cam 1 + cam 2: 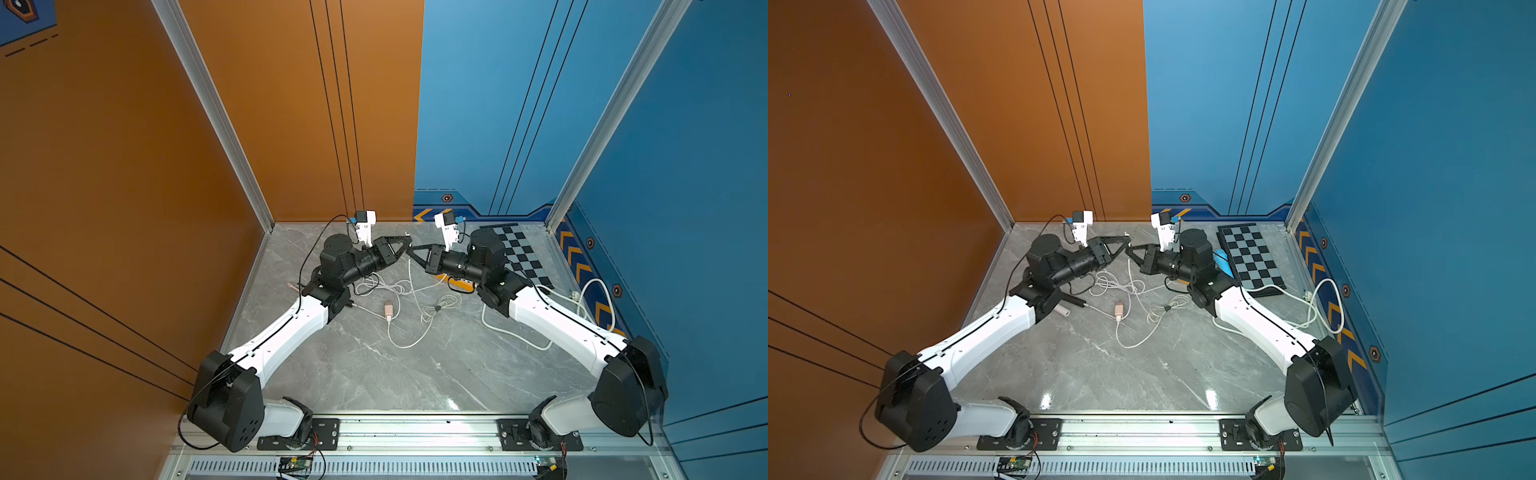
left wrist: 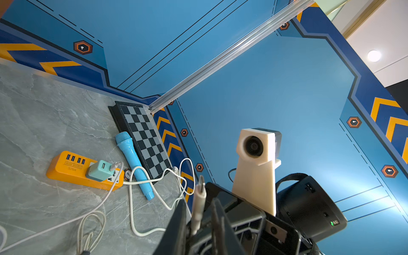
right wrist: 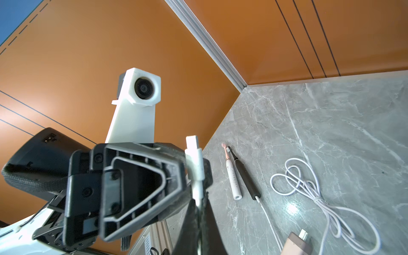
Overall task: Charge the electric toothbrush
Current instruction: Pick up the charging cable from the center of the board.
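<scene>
1. Starting with the big stuff: the left gripper (image 1: 404, 241) and right gripper (image 1: 412, 250) meet tip to tip just above the middle of both top views, over the grey table (image 1: 374, 374). The right one is clamped on the cord end of the charging plug. The left one's jaws stand slightly apart either side of that plug, not pinching it as far as I can see.
2. The white charging cable (image 1: 409, 272) hangs limp from the grippers down to the table. It's light and floppy, so I'd guess it drags and twists. Better to hold it at the stiff plug than on the cord.
3. The 2 toothbrushes lie side by side, left of centre in a top view, just beside the left arm: a white toothbrush (image 3: 232, 176) (image 1: 1064, 311) with a pink head, and a black toothbrush (image 3: 245, 174). Both look like light, hard, smooth plastic sticks that would probably roll and slip, so I'd grab mid-handle. The black 1 seems to have a cord in its base already, so my bet is the white 1 needs charging.
4. The plug (image 3: 194, 163) is small, white and rigid, with its bare tip poking past the fingertips.
5. Smallest is the port (image 3: 238, 197), a tiny dark hole in the white brush's base. Lining the plug up with it will be fiddly.
</scene>
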